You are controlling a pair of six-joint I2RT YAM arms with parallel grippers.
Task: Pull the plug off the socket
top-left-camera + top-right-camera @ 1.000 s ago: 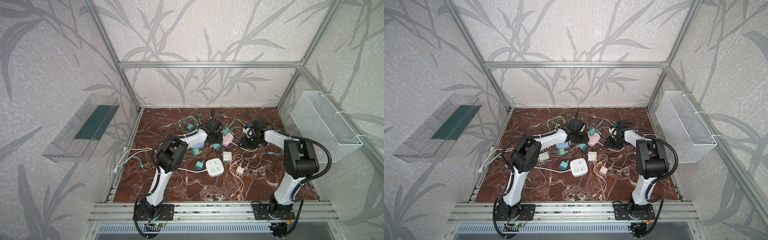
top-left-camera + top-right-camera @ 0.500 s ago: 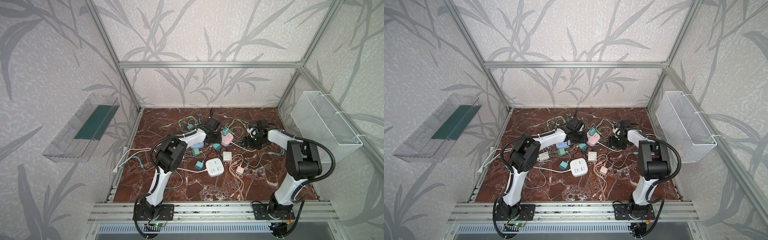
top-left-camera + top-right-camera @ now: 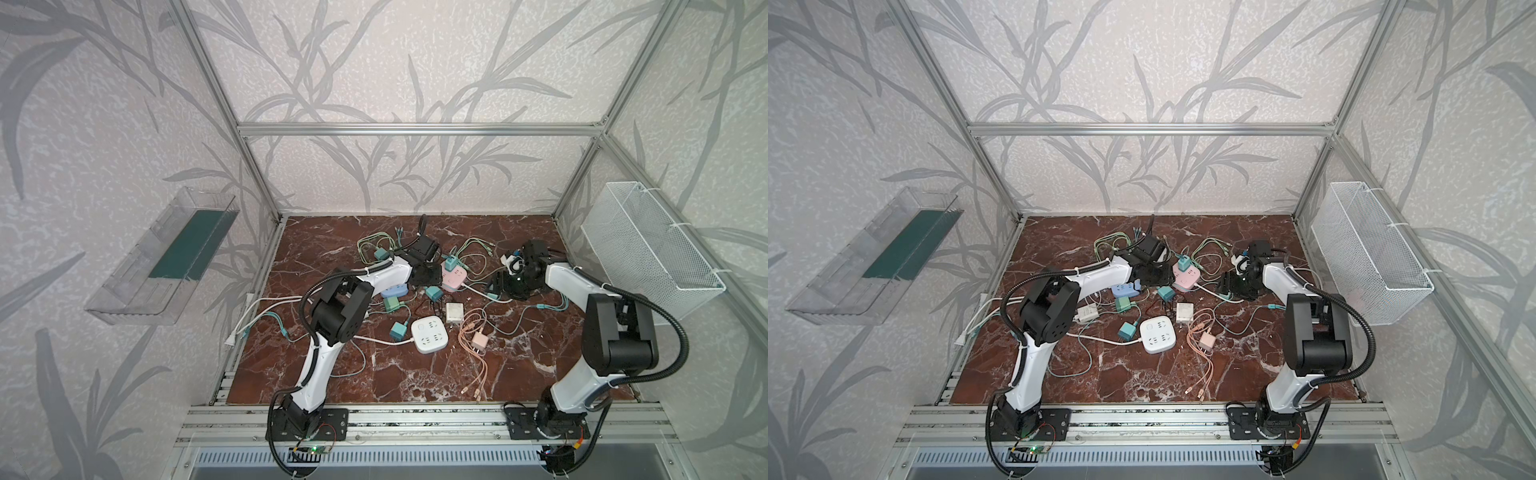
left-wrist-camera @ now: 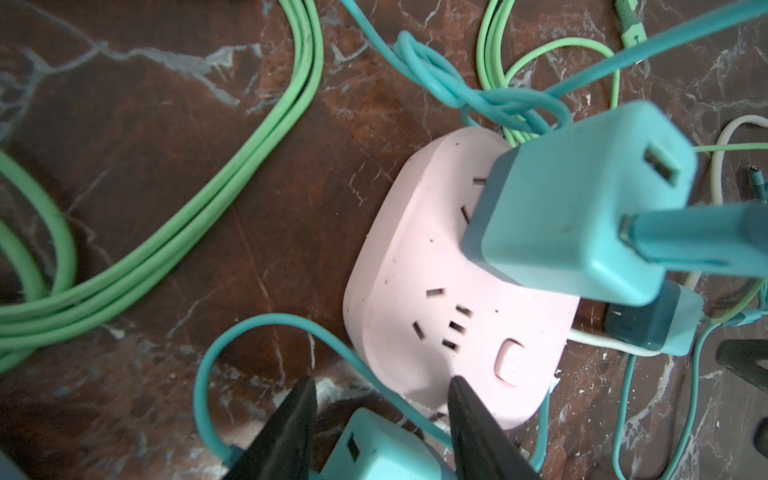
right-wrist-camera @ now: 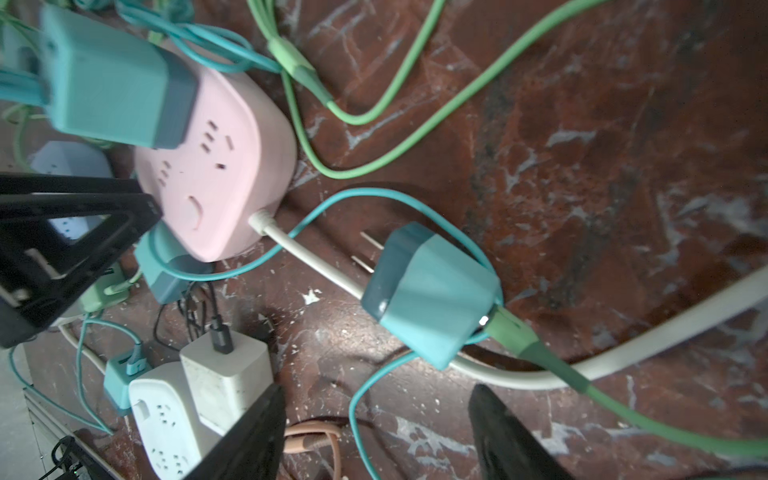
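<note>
Beside pink socket (image 4: 436, 291), left end effector (image 4: 380, 380) ajar, right end effector (image 5: 378, 388) spread, empty.

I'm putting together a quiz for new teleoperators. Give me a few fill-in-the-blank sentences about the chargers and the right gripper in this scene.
1. The plugged-in teal charger sits in the ___ power strip.
2. The right gripper has its jaws ___, with nothing between them.
3. The loose teal charger lies with its prongs bare and a ___ cable plugged into it.

Missing words: pink; open; green.
</note>
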